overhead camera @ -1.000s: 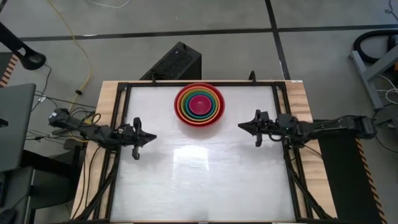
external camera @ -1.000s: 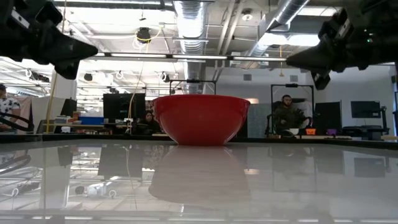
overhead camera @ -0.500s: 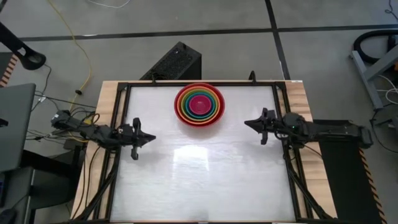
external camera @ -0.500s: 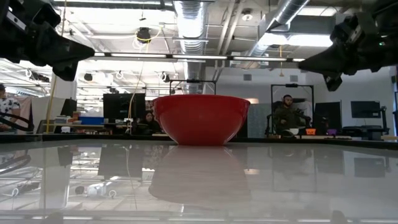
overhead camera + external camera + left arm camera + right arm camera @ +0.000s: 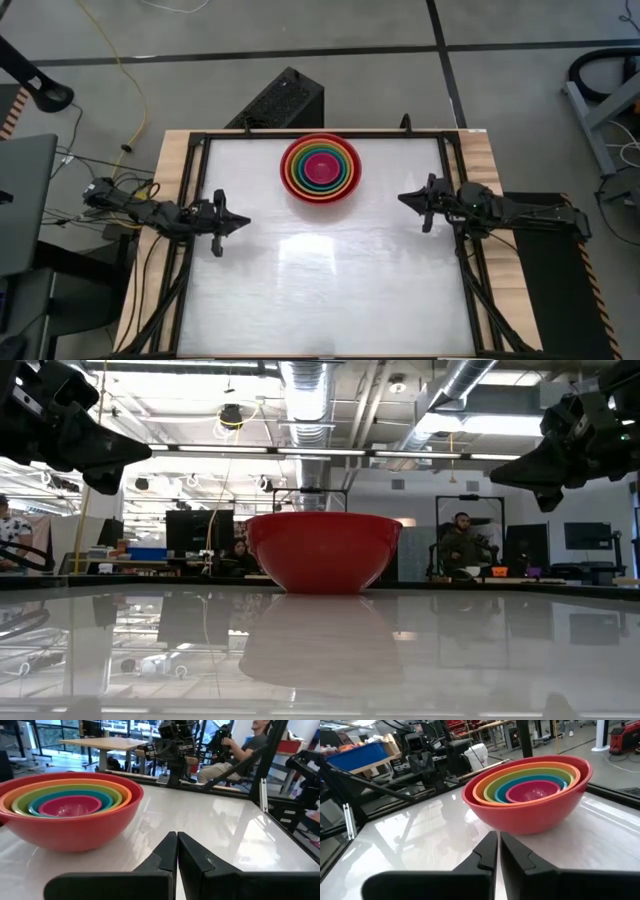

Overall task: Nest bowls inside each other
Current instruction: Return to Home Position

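Five bowls sit nested in one stack (image 5: 320,168) at the far middle of the table. The red bowl (image 5: 323,550) is outermost and stands on its base. Orange, lime green and teal follow inward, and the pink bowl (image 5: 532,791) lies at the centre. My left gripper (image 5: 245,221) hovers shut at the table's left edge, pointing level toward the right, with nothing in it. My right gripper (image 5: 402,198) hovers shut at the right edge, pointing toward the left, also with nothing in it. Both are well apart from the stack (image 5: 65,805).
The glossy white tabletop (image 5: 320,290) is bordered by a black frame rail (image 5: 190,230). A dark box (image 5: 282,100) stands on the floor beyond the far edge. Seated people (image 5: 462,545) show in the room behind the table.
My right gripper has drawn back toward the table's right edge, away from the bowl stack, staying roughly level. The bowls have not moved.
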Robot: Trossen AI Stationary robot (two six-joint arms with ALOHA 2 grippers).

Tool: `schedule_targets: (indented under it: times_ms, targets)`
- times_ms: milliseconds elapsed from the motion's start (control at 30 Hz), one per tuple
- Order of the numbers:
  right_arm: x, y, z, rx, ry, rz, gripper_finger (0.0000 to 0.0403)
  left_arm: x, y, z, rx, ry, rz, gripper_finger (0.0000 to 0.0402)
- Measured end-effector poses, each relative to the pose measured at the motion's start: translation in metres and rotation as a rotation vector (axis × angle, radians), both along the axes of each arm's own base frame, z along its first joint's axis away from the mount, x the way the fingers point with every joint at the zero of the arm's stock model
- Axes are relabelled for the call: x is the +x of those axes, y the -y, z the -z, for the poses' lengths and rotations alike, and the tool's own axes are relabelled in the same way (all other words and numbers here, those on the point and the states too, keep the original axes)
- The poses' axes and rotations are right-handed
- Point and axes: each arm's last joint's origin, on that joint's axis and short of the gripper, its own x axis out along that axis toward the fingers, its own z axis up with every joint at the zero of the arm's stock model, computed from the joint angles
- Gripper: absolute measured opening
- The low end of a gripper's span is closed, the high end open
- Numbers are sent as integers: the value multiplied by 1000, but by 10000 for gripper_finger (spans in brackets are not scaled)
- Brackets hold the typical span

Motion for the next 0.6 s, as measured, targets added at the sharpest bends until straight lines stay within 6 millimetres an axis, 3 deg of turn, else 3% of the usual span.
schedule_targets:
  times_ms: [600]
  targets:
    - [0,0,0,0,1,2,43,0,0,0,12,-2,-6,0]
